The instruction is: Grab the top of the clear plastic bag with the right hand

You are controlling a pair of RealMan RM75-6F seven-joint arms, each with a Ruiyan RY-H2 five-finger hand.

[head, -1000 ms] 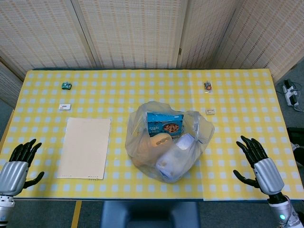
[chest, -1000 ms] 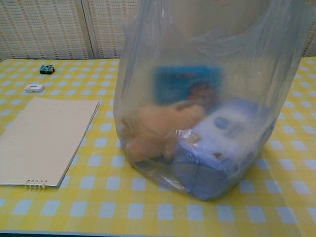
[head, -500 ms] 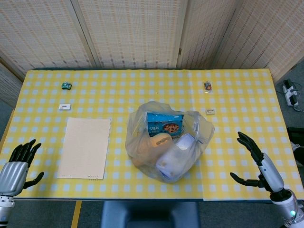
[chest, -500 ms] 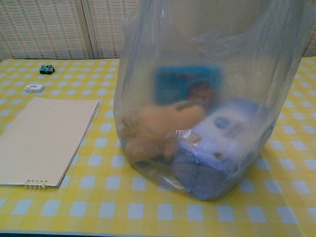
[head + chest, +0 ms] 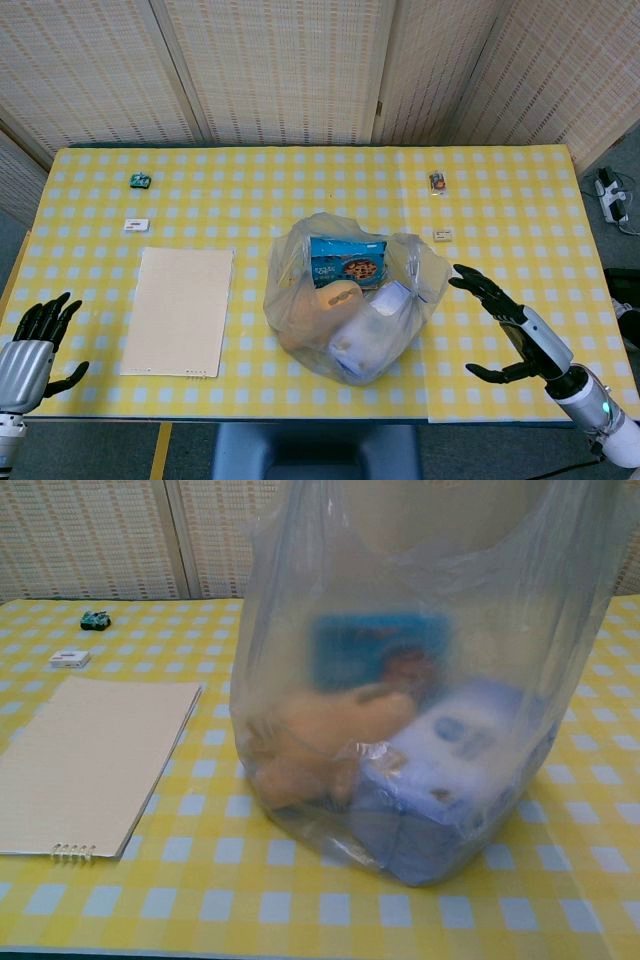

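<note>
Both hands, right hand [image 5: 520, 330] and left hand [image 5: 30, 345], spread empty fingers; clear plastic bag [image 5: 420, 680] blurs its contents.

The right robot hand [image 5: 512, 330] hovers with fingers spread wide and thumb apart, palm turned inward, holding nothing. The left robot hand [image 5: 32, 345] sits at the near left edge, fingers fanned apart, also holding nothing.
</note>
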